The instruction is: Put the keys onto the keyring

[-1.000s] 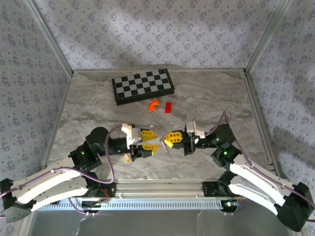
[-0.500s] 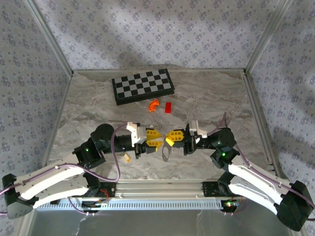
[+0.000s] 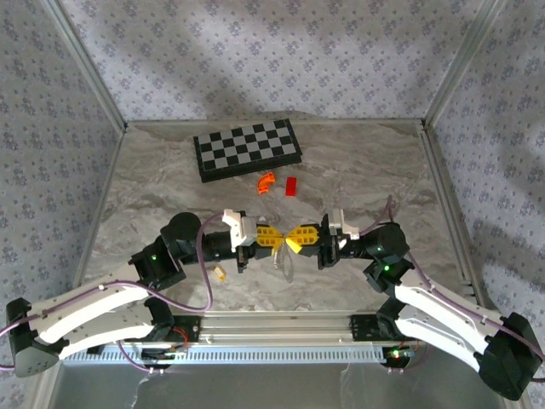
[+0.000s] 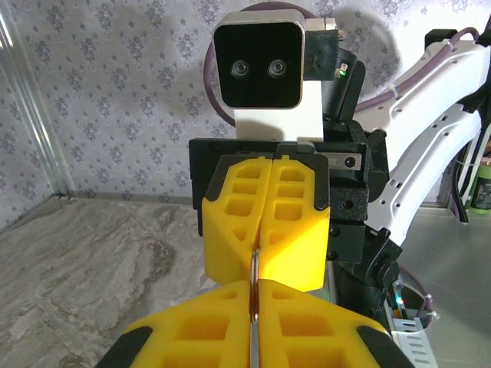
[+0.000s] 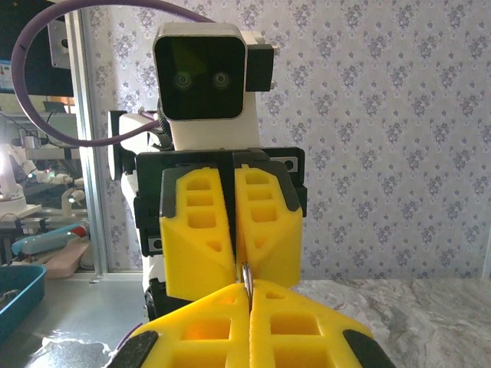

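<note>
Yellow finger pads meet tip to tip over the grey marbled table (image 3: pixel 170 179) in the top view. The left gripper (image 3: pixel 278 237) and the right gripper (image 3: pixel 295 238) point straight at each other, each with its jaws together or nearly so. From the spot where they meet, the pale beige-grey oval keyring (image 3: pixel 286 266) trails toward the near edge. It hangs free above the table. The small silver key with a yellow-orange plastic head (image 3: pixel 220 273) lies on the table apart from all this, to the left of the left gripper and nearer that arm's base, so I judge the left arm the closer one. The key is too small for me to read its long axis.

From the left wrist, my left gripper (image 4: pixel 254 287) is still closing on a thin silvery sliver, which I take for the keyring's ring seen edge-on. The right gripper (image 4: pixel 261 230) faces it, pressed shut on the same sliver.

From the right wrist, the right gripper (image 5: pixel 248 295) is clamped and the left gripper (image 5: pixel 234 230) still closing on that ring, which stands upright between them.
</note>
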